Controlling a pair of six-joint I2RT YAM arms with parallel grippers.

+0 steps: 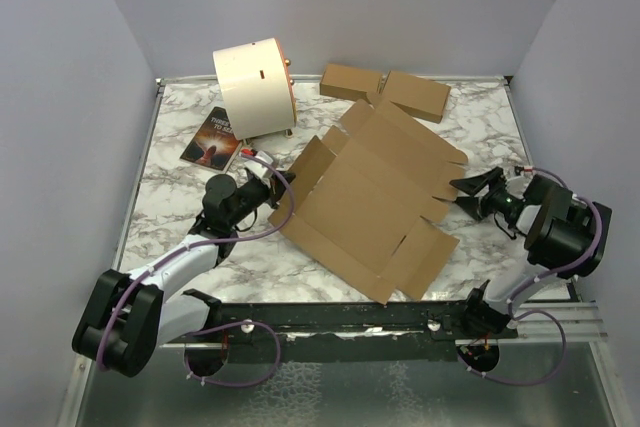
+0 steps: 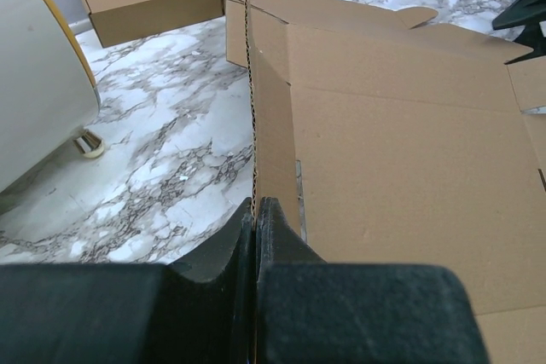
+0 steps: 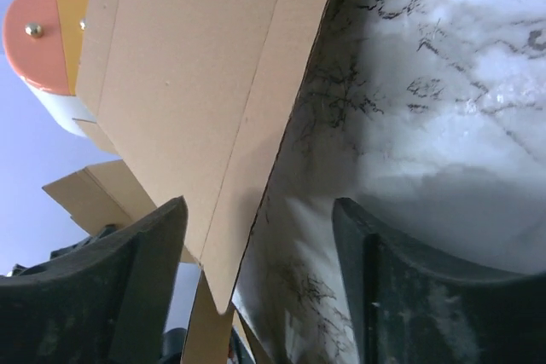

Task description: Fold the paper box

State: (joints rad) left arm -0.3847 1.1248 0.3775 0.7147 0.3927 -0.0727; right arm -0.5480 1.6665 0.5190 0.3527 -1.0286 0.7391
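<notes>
Paper box in middle of marble worktop, opened out nearly flat and turned diagonal, one side flap at its left edge raised upright. Left fingers pressed together on thin edge of this raised flap, pinching it. Right fingers spread wide at right corner of box, with pointed cardboard tab between them; contact with either finger not clear. Behind box, near far edge: cream drum, two small closed boxes side by side, dark booklet just beside drum.
</notes>
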